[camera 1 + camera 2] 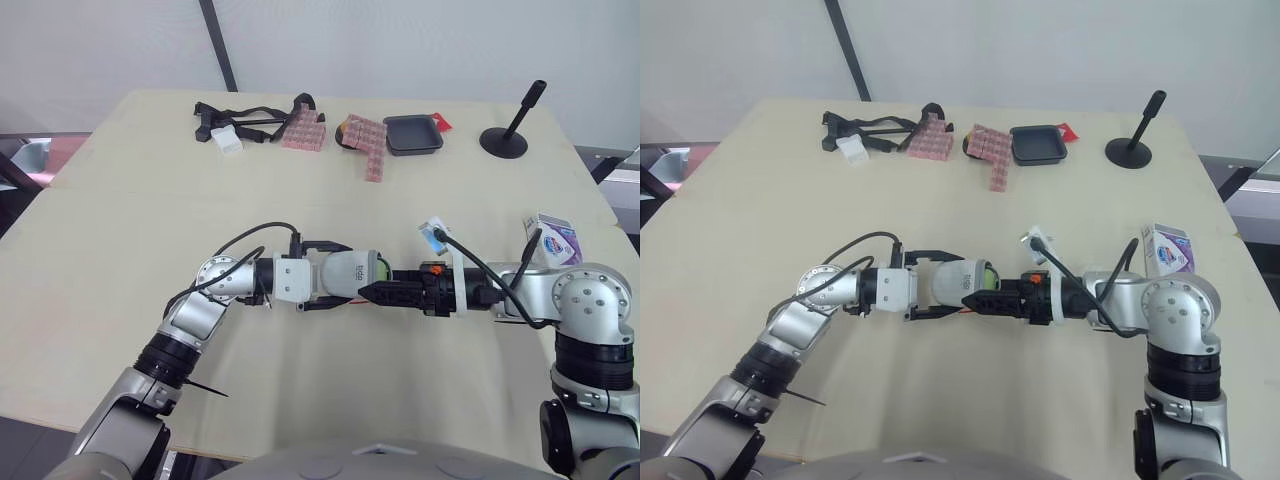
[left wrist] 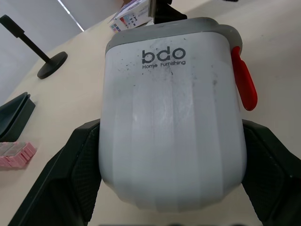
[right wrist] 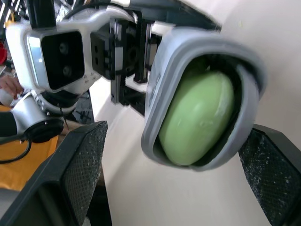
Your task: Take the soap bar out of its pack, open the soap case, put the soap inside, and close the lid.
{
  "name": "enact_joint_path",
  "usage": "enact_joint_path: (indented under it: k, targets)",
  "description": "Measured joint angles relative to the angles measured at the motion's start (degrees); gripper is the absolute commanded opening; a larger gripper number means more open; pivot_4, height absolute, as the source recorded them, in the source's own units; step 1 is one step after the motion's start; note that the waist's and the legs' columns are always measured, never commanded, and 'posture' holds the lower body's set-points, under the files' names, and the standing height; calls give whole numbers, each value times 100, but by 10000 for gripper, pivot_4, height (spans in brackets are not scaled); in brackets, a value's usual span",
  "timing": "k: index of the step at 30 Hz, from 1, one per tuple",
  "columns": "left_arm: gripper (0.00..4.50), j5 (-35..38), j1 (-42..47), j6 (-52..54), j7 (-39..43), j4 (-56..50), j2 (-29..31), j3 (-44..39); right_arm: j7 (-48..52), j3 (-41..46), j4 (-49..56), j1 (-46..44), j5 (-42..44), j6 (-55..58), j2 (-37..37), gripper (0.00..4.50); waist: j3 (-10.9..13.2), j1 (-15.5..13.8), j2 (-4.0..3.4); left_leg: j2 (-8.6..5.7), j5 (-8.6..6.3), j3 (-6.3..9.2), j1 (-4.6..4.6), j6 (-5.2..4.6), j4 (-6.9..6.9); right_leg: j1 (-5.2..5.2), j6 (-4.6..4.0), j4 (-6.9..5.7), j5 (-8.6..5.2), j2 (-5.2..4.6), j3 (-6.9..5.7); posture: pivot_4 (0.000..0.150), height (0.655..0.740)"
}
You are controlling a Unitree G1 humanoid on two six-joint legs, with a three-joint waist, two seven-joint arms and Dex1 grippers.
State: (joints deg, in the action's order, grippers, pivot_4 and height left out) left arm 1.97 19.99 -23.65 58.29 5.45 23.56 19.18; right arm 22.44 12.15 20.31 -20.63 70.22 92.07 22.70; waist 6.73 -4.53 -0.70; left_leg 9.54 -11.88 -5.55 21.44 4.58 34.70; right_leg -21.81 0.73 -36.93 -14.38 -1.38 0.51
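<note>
My left gripper (image 1: 335, 274) is shut on the white soap case (image 1: 350, 272), holding it on its side just above the table. In the left wrist view its black fingers (image 2: 70, 174) clamp both sides of the case (image 2: 171, 132), whose red latch (image 2: 244, 84) shows on one side. The case mouth faces my right gripper (image 1: 370, 291), and the green soap bar (image 3: 197, 117) sits inside the grey rim (image 3: 155, 99). The right gripper (image 3: 175, 134) is open, with a finger (image 3: 80, 174) on either side of the mouth. The purple and white soap pack (image 1: 553, 238) stands near the right table edge.
At the far side of the table (image 1: 120, 300) lie a black tray (image 1: 412, 133), pink patterned packs (image 1: 303, 130) (image 1: 366, 140), a black strap with a white piece (image 1: 225, 135) and a black stand (image 1: 505, 140).
</note>
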Motion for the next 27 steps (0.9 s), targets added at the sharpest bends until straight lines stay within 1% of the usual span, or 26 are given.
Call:
enact_joint_path:
  k: [8,14,22,27]
  targets:
    - [34645,-48,22,-76,-85,0,-12,7,-591,-4,-410,-36,579,-9,-203,44732,0,1,0,0,0,0,1,1,-1,0,0,2,0,0,0,1500,7400]
    - [34645,-64,22,-112,-135,0,-12,8,-981,-21,-630,-63,906,-69,-200,44732,0,-3,0,-1,0,0,3,1,-2,0,0,6,0,0,-1,1500,7400]
    - [34645,-62,21,-64,-190,0,-14,10,-1344,-112,-701,-63,1123,-361,-193,44732,0,-1,0,-1,-1,0,4,2,-4,0,1,10,0,0,-2,1500,7400]
    - [34645,-57,21,-42,-194,0,-15,11,-1392,-274,-702,-62,1174,-508,-98,44732,0,-5,0,-1,-1,0,5,3,-7,0,2,17,1,0,-3,1500,7400]
